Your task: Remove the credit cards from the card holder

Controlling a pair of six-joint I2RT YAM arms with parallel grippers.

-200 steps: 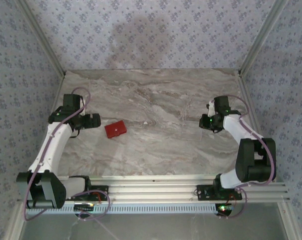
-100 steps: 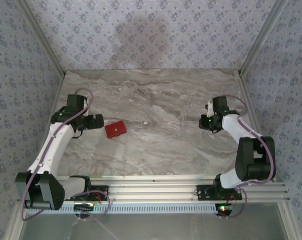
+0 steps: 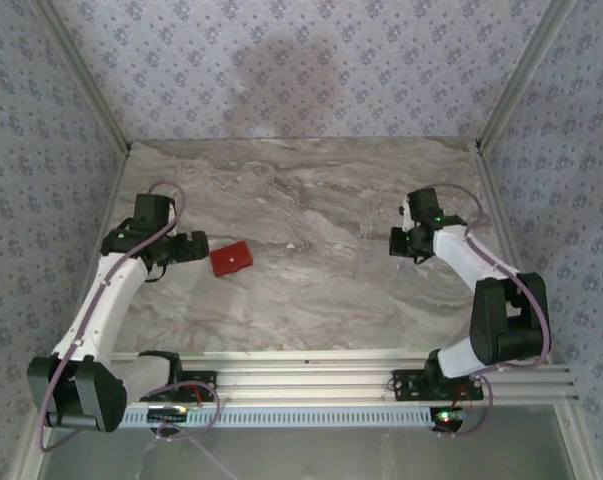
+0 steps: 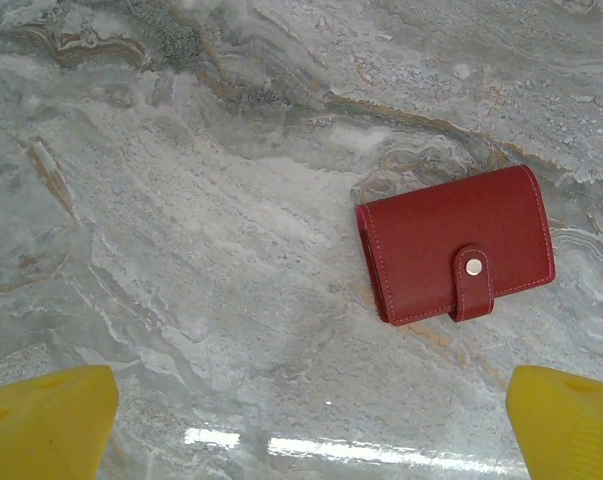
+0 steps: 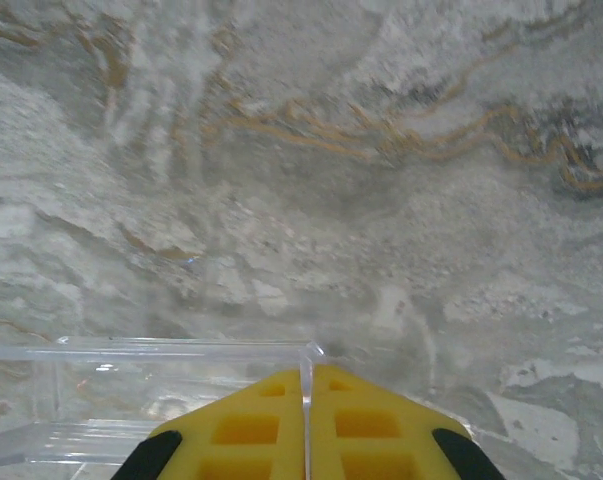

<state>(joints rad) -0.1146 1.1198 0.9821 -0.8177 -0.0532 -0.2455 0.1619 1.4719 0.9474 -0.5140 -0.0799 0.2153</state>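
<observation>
By card holder (image 3: 231, 259), left hand (image 3: 199, 246) nearer

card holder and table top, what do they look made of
Card holder: likely red leather or faux leather, matte, with stitched edges and a shiny metal-looking snap. Table top: marble or marble-print laminate, grey with tan veins, glossy, reflecting light.
</observation>
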